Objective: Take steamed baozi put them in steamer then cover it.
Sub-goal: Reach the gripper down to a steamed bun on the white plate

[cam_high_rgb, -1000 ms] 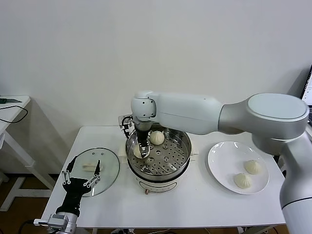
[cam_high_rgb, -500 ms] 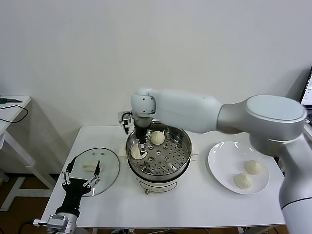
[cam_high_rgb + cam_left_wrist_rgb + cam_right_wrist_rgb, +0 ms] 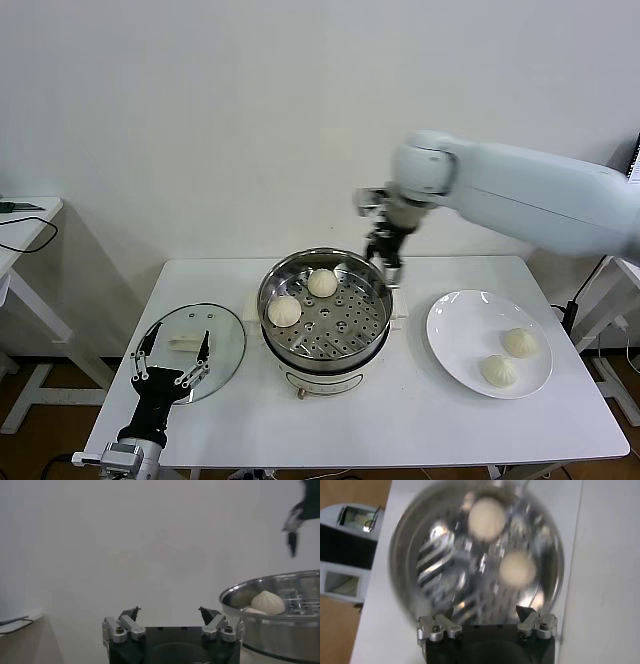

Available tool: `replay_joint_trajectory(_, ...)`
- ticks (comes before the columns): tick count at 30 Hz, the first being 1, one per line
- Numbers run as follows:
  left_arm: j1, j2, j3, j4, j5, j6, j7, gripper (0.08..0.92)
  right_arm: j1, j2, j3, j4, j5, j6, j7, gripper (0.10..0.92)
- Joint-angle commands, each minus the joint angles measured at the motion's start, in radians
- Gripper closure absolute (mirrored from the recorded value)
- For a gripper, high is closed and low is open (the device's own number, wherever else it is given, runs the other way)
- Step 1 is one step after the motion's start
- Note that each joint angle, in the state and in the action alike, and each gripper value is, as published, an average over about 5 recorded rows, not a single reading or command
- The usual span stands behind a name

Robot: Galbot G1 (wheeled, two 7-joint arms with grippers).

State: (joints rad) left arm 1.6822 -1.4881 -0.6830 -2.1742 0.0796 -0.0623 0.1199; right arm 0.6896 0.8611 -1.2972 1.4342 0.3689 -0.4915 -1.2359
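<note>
1. So there's a white surface [image 3: 420,410] with the steamer [image 3: 325,318] sitting in the middle of it: a shiny steel pot with a perforated tray inside, on a cream-white base.
2. Two steamed baozi are already on the tray. One [image 3: 285,311] sits toward the robot's left side of the pot, the other [image 3: 322,282] is at the back near the far rim. They're near each other but not touching.
3. The other two baozi are on the white plate [image 3: 455,325] to the right of the steamer, one [image 3: 518,342] slightly farther back, one [image 3: 498,370] nearer the front edge. Close together, apart from the pot.
4. The right gripper [image 3: 386,258] hangs in the air above the back-right rim of the steamer, pointing down, fingers spread wide with nothing between them. In the right wrist view it looks straight down into the pot, with both buns visible below it.
5. The left gripper [image 3: 170,362] is down at the front-left corner, fingers wide apart and holding nothing, right over the near edge of the glass lid [image 3: 205,345].
6. That lid lies flat on the surface to the left of the steamer, with its white handle [image 3: 184,343] on top. The steamer is uncovered.
7. From the left wrist view, the steamer rim [image 3: 272,587] sits off to one side with a bun [image 3: 268,602] peeking over it.
</note>
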Motion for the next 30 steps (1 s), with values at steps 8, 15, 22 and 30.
replay_joint_trajectory(8, 0.02, -0.008, 0.007, -0.009, 0.025, -0.007, -0.005, 0.177, -0.528, -0.456, 0.357, 0.012, -0.468, 0.291, -0.11, 0.203)
replay_joint_trajectory(15, 0.014, -0.009, 0.011, -0.003, 0.028, -0.008, -0.005, 0.177, -0.699, -0.429, 0.482, -0.037, -0.54, 0.303, -0.098, 0.203)
replay_joint_trajectory(22, 0.01, -0.009, 0.016, -0.001, 0.028, -0.008, -0.006, 0.177, -0.815, -0.387, 0.617, -0.108, -0.592, 0.315, -0.058, 0.203)
replay_joint_trajectory(30, 0.007, -0.012, 0.021, 0.004, 0.034, -0.008, -0.009, 0.177, -0.88, -0.356, 0.687, -0.141, -0.586, 0.306, -0.042, 0.203)
